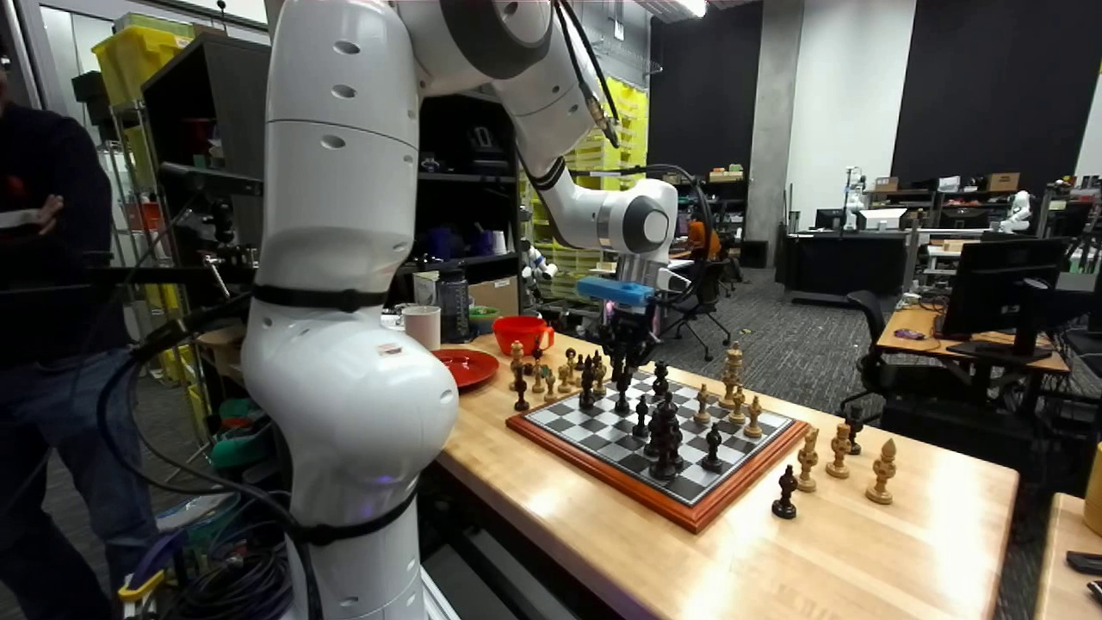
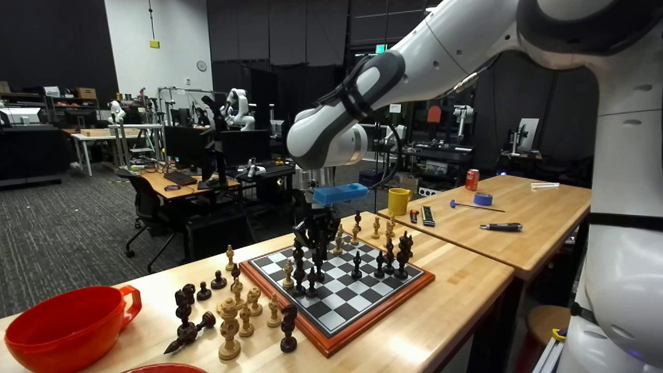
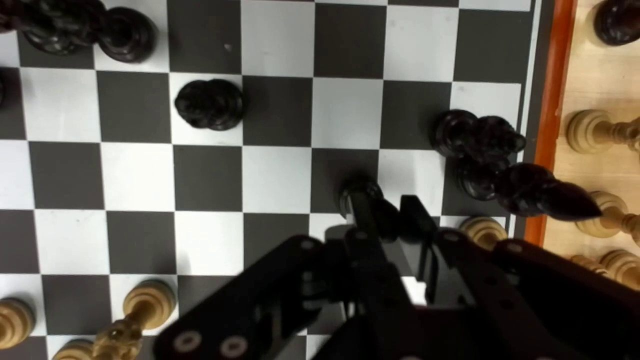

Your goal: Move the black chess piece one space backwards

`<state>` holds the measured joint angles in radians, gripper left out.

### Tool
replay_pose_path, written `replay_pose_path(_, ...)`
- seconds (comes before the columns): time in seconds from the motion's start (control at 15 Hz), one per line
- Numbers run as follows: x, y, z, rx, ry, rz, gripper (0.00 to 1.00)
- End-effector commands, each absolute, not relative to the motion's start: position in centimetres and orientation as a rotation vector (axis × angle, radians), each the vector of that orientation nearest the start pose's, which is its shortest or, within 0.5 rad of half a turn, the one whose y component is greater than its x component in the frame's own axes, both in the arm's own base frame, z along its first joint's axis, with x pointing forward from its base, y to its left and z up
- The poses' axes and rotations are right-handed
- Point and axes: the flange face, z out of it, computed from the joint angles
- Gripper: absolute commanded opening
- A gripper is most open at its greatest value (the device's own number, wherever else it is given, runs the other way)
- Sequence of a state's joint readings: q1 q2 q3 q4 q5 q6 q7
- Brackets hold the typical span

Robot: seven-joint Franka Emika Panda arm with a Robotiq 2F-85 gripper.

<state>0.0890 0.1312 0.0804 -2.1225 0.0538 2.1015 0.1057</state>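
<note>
The chessboard (image 1: 603, 469) has dark and white squares and a reddish wooden border; it also shows in an exterior view (image 2: 378, 312) and in the wrist view (image 3: 556, 75). A black chess piece (image 3: 387, 215) stands on a dark square, its base reaching that square's near edge. My gripper (image 3: 382, 196) points down over it, with its fingers narrowly spaced and seemingly touching both sides of the piece's head. The piece also shows below the gripper in both exterior views (image 1: 622, 401) (image 2: 319, 273). Its base appears to rest on the board. The fingers partly hide it.
Tall black pieces (image 3: 530, 182) stand close to the right of my fingers. A light piece (image 3: 484, 231) is also near. Another black piece (image 3: 210, 104) stands further left. Loose pieces (image 2: 229, 331) stand beside the board, near a red bowl (image 2: 67, 324) and red plate (image 1: 467, 368).
</note>
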Motion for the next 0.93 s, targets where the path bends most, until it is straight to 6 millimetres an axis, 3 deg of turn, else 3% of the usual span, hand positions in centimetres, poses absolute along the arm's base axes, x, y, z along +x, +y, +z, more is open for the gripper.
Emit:
replay_pose_path(0.0, 53.2, 10.2, 34.1, -3.073, -0.095, 0.239, 0.05)
replay_pose_path(0.87, 54.2, 10.8, 35.4, -3.063, -0.158, 0.185, 0.04)
